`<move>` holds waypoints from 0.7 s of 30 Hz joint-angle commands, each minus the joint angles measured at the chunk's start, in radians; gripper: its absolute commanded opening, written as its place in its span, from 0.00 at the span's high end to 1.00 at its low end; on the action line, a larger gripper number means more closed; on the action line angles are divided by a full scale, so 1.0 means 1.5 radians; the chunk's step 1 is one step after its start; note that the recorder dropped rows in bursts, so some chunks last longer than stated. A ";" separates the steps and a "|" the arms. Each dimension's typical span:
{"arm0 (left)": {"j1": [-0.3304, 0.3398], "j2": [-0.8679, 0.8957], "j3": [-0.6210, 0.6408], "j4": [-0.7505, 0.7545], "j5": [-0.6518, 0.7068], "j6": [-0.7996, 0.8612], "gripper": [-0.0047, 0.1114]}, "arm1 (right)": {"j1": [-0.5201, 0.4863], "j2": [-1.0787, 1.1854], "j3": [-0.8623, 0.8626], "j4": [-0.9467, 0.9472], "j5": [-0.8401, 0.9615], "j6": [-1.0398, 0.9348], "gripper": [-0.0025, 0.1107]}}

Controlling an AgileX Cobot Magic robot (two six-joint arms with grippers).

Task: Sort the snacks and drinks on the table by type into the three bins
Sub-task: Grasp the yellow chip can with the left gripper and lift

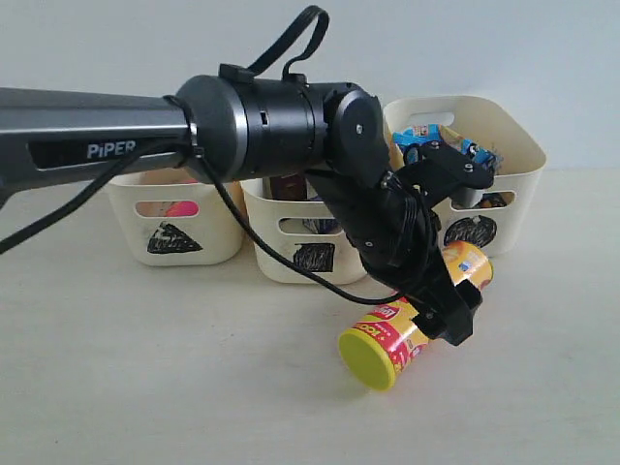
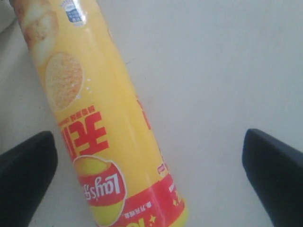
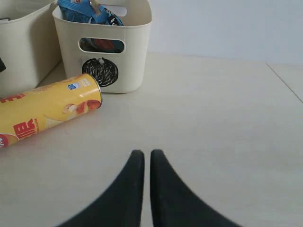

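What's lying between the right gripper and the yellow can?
Just bare table between the right gripper and the can, in the right wrist view.

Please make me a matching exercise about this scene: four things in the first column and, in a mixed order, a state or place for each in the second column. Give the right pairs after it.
Column one
1. yellow chip can
2. bin with the circle mark
3. left gripper
4. right gripper

Column two
A. shut, holding nothing
B. has a blue-white bag inside
C. lies on its side on the table
D. open, above the can

Right pairs: 1-C, 2-B, 3-D, 4-A
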 commanded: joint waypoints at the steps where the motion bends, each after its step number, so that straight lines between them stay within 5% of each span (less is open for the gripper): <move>1: -0.006 0.025 -0.023 -0.002 -0.006 -0.008 0.09 | -0.002 -0.003 0.003 0.001 -0.005 0.001 0.95; 21: -0.001 0.115 -0.093 0.076 -0.023 -0.051 0.09 | -0.002 -0.003 0.003 0.001 -0.005 0.001 0.95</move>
